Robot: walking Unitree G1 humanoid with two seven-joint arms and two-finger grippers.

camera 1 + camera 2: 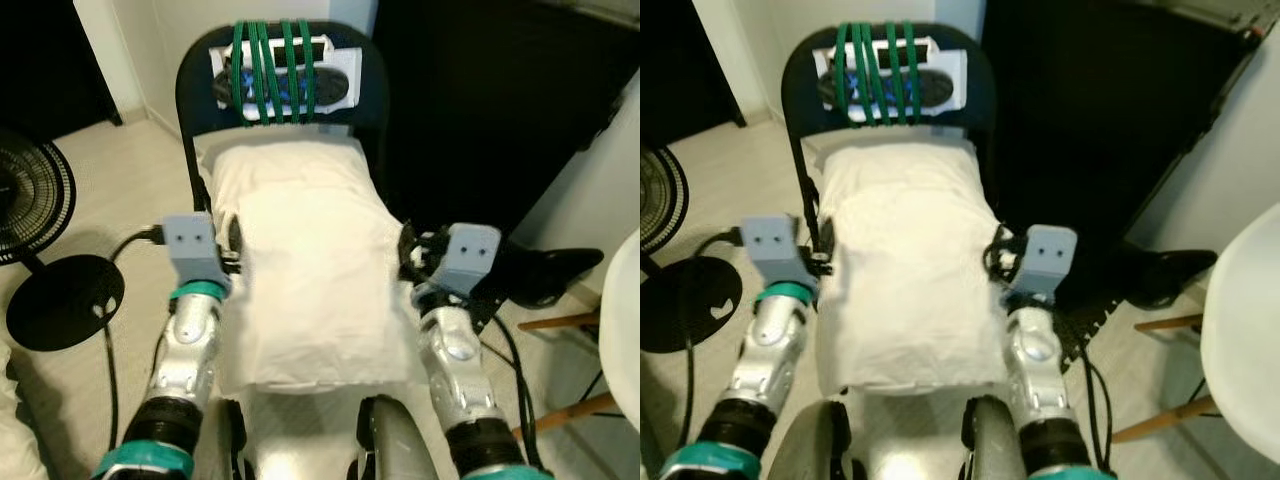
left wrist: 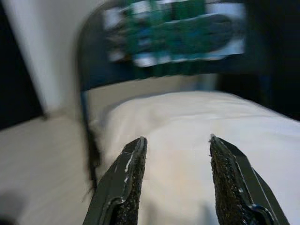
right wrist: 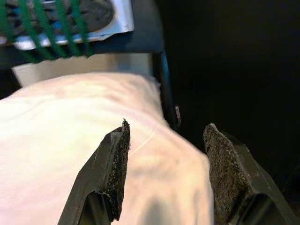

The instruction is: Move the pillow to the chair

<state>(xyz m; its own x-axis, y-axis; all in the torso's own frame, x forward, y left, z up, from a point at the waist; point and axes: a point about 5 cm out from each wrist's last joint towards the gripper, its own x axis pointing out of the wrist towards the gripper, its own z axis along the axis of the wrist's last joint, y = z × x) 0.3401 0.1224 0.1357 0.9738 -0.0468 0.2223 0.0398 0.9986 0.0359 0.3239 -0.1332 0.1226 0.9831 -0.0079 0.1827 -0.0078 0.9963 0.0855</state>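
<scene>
Lying on chair [image 1: 205, 75] seat: pillow [image 1: 305, 265], near end overhanging. Left gripper [image 2: 176, 180] and right gripper [image 3: 164, 173] both released, flanking pillow. Risk: overhanging weight slides pillow off toward robot.

Indoor light was soft and even, brightest on the white pillow [image 1: 310, 270], which looked slightly overexposed. The area right of the chair [image 1: 200, 90] was near black. Both eye views were mildly soft. The left wrist view was smeared, probably by motion; the right wrist view was sharper.
</scene>
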